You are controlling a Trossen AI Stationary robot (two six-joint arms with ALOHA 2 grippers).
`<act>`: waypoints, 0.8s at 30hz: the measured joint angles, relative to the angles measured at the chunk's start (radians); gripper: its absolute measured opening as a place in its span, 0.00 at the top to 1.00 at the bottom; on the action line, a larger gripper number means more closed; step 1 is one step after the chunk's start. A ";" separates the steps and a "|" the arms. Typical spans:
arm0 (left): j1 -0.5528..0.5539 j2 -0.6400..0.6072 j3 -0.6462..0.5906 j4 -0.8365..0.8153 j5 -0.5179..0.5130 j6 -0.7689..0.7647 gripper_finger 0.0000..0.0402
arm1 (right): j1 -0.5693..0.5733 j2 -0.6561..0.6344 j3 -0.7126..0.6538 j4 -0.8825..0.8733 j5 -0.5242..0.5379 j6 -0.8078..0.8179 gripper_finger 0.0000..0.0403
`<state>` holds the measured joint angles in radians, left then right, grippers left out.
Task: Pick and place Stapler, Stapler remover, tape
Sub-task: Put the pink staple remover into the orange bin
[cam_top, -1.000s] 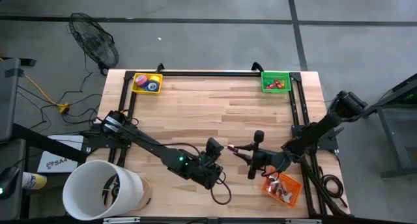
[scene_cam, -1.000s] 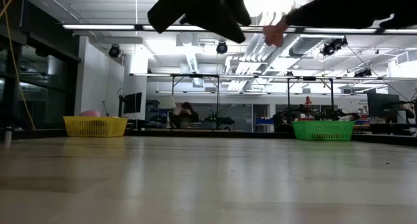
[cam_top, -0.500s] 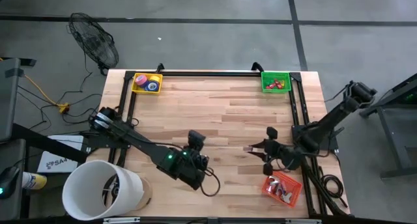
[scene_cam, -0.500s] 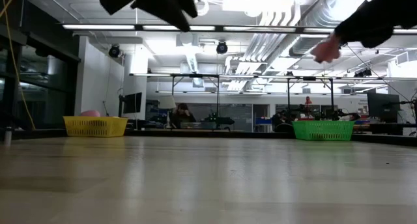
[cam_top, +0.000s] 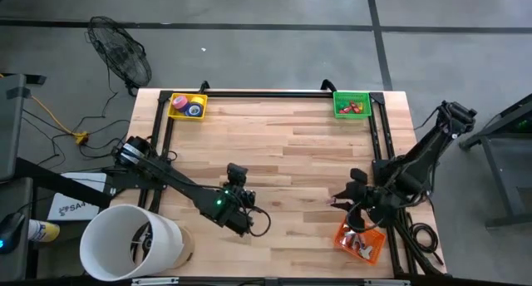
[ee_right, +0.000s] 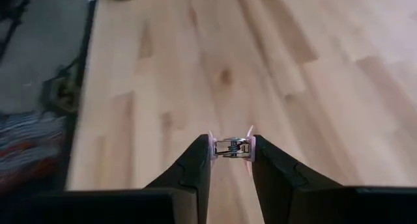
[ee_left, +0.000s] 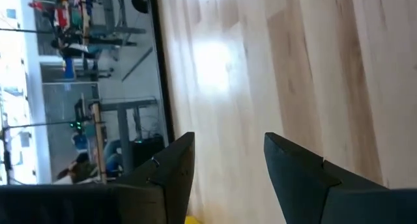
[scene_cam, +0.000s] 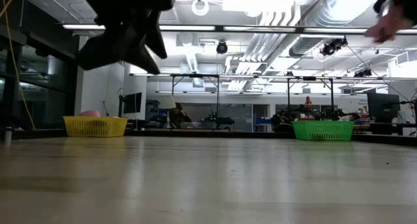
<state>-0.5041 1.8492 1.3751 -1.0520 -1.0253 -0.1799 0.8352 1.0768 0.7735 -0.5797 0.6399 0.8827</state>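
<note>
The right gripper (ee_right: 230,160) is closed on a small stapler remover (ee_right: 230,146), pinched between its 2 fingertips, with pink edges and a metal spring showing. In the high view this gripper (cam_top: 342,199) is above the wooden counter (cam_top: 283,145), near its right side. An orange basket (cam_top: 359,243) stands on the counter just beside and behind the gripper, with small items inside that are too small to tell. The left gripper (ee_left: 228,162) is above the counter, well apart from the right gripper, its fingers parted with nothing between them. Far ahead of both grippers, at the opposite edge, stand a yellow basket (cam_top: 187,106) and a green basket (cam_top: 351,103).
</note>
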 joint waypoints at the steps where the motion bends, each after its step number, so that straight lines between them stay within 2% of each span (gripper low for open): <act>1: 0.000 0.000 -0.012 0.017 0.005 -0.004 0.56 | 0.003 0.004 0.021 -0.026 -0.025 0.019 0.80; 5: 0.000 0.000 -0.057 0.134 0.064 0.036 0.56 | 0.018 0.044 0.106 -0.144 -0.133 0.119 0.80; 11: 0.000 0.000 -0.126 0.450 0.225 0.256 0.56 | 0.035 0.153 0.210 -0.304 -0.332 0.302 0.80; 14: 0.000 0.000 -0.141 0.577 0.277 0.352 0.56 | 0.045 0.217 0.217 -0.321 -0.442 0.378 0.80; 18: 0.000 0.000 -0.141 0.692 0.286 0.457 0.56 | 0.062 0.303 0.201 -0.323 -0.584 0.461 0.80; 24: 0.038 -0.027 -0.151 0.786 0.366 0.577 0.56 | 0.091 0.403 0.192 -0.339 -0.692 0.527 0.80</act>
<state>-0.4665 1.8225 1.2237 -0.2663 -0.6592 0.3969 0.9265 1.4802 0.9657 -0.9191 -0.0519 1.4098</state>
